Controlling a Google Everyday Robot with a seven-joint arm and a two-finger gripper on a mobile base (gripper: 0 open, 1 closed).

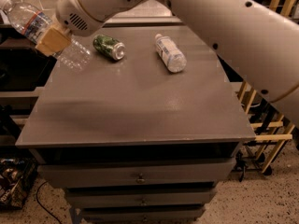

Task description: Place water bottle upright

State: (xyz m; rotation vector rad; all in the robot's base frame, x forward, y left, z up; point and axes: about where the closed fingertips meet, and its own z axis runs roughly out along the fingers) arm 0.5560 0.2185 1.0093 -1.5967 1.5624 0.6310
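Note:
The water bottle (32, 22) is clear and ribbed with a white cap and a red and blue label. It is held tilted in the air over the table's far left corner, cap up and to the left. My gripper (52, 40) is shut on the bottle's middle, its tan fingers (49, 45) around it. The bottle's lower end (74, 57) hangs just above the grey table top (140, 106).
A green drink can (109, 47) lies on its side near the back of the table. A clear bottle with a white and pale blue label (170, 53) lies to its right. My white arm crosses the upper right. Drawers sit below the front edge.

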